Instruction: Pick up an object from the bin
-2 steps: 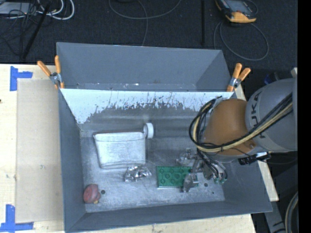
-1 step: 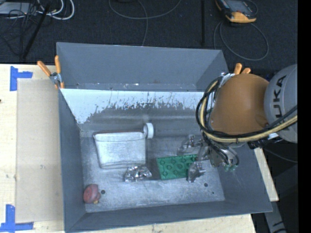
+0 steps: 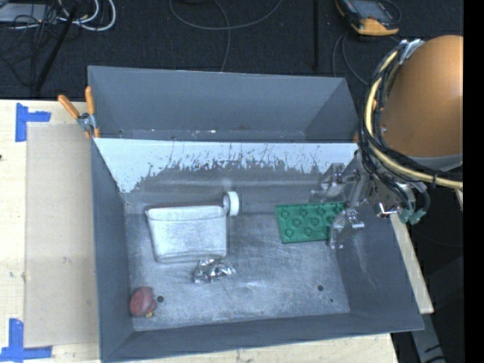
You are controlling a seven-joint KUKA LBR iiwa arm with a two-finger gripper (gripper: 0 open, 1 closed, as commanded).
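I see a pale grey rectangular container (image 3: 187, 233) lying left of centre, a small white cap (image 3: 231, 203) touching its upper right corner, crumpled foil (image 3: 212, 271) just below, and a reddish ball (image 3: 141, 302) lower left.

Studded plate (image 3: 308, 222) right — gripper (image 3: 338, 233) at its right edge; tub (image 3: 187, 231) left, ball (image 3: 142, 302) front-left.

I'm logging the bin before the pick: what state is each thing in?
Green studded plastic plate: flat, studs up.
Grey rectangular tray: lying left of middle.
Small white cylinder: by the tray's far right corner.
Crumpled silver foil scrap: loose, near the tray.
Reddish-brown round lump: alone, near left corner.
Gripper: low, at the plate's right end.
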